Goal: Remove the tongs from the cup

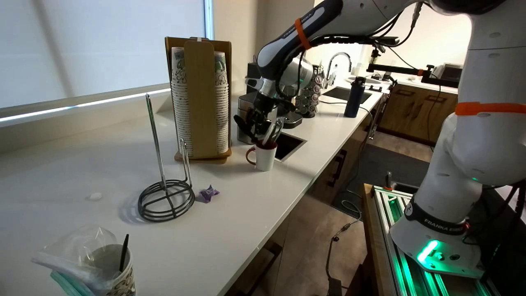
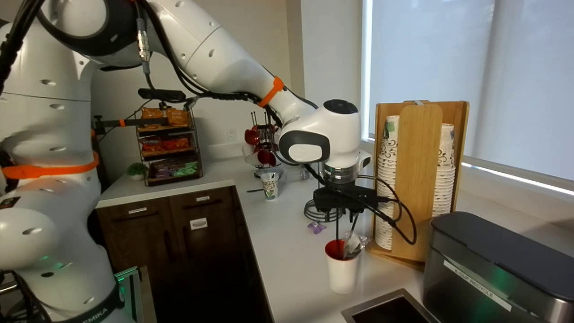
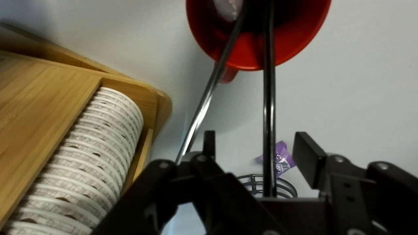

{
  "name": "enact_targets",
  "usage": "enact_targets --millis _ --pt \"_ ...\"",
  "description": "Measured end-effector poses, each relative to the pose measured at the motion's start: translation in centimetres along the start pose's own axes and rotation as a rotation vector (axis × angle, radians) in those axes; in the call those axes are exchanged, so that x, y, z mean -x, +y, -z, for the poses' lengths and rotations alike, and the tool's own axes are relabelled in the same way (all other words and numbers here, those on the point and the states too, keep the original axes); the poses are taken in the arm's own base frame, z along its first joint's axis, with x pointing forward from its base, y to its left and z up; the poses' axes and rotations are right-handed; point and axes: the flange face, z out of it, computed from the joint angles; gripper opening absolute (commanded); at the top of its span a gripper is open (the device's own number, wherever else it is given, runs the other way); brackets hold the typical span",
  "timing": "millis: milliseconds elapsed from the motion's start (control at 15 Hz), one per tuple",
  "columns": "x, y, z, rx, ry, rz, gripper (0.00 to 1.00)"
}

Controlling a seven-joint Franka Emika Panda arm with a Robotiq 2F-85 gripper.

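The cup (image 1: 265, 159) is white outside and red inside and stands upright on the counter, also in an exterior view (image 2: 343, 274). In the wrist view its red inside (image 3: 247, 52) is at the top. The tongs (image 3: 269, 107) are two thin, shiny dark arms standing in the cup, also in an exterior view (image 2: 337, 229). My gripper (image 3: 254, 153) is open above the cup, also in both exterior views (image 1: 257, 125) (image 2: 343, 210). One tong arm stands between the fingers, apart from both pads; the other passes outside the left finger. Their upper ends are hidden by the gripper.
A wooden holder with stacked paper cups (image 1: 200, 102) stands close beside the cup. A clear-wrapped item (image 2: 353, 244) is also in the cup. A wire stand (image 1: 166, 201), purple wrapper (image 1: 208, 193), grey bin (image 2: 497, 260) and square counter opening (image 2: 394, 309) are nearby.
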Motion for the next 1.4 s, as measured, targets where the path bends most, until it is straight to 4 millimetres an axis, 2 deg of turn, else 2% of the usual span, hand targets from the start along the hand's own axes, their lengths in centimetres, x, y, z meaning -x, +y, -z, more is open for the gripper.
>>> enact_targets --millis 267,333,667,1200,1400 --pt "-0.8 -1.0 -1.3 0.002 -0.008 0.022 0.03" --pt "-1.1 -1.2 -1.4 0.005 -0.008 0.031 0.0" --pt "-2.4 -3.0 -0.3 0.06 -0.02 0.092 0.01" --pt "-4.6 -6.4 3.4 0.133 -0.063 0.237 0.01" --pt "-6.3 -8.3 3.1 0.119 -0.088 0.33 0.01"
